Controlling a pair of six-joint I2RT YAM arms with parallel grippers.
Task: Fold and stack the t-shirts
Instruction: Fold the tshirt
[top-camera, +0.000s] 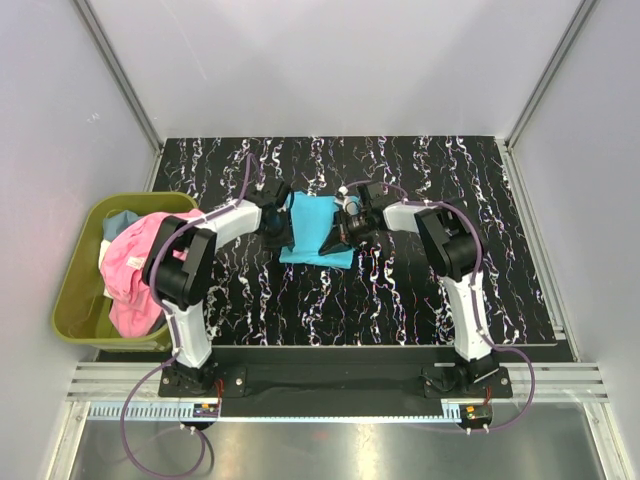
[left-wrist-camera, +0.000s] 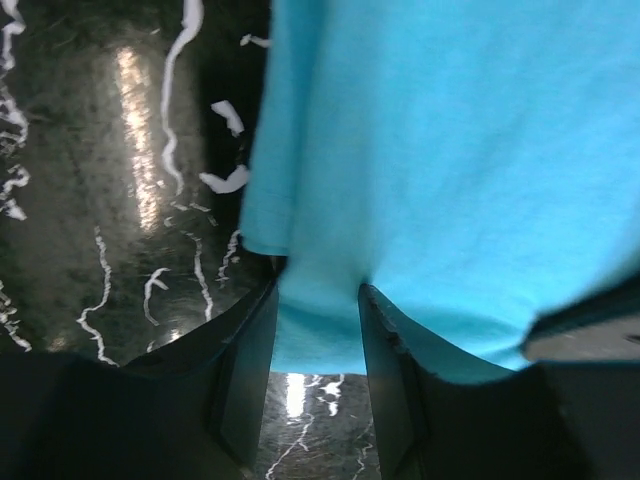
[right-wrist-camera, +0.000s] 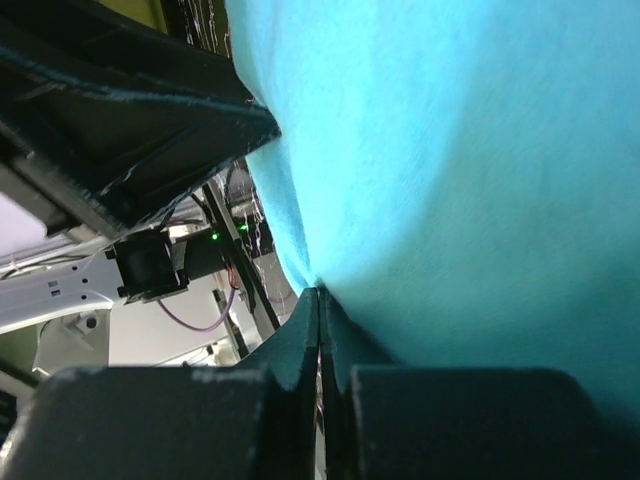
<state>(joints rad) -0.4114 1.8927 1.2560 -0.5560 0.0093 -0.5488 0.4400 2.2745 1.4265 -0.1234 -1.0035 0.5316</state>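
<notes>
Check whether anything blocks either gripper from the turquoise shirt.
Nothing visible does. The left gripper is open over the turquoise shirt, and the right gripper is pinched shut on its edge, both on the table.

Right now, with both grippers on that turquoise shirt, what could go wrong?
1. The left gripper holds only a narrow tongue of the turquoise shirt between visibly parted fingers; the cloth may slip out.
2. The right gripper pinches just the shirt's edge, so pulling unevenly could skew the fold.
3. Pink shirt drapes over the bin rim and could slide off.
</notes>
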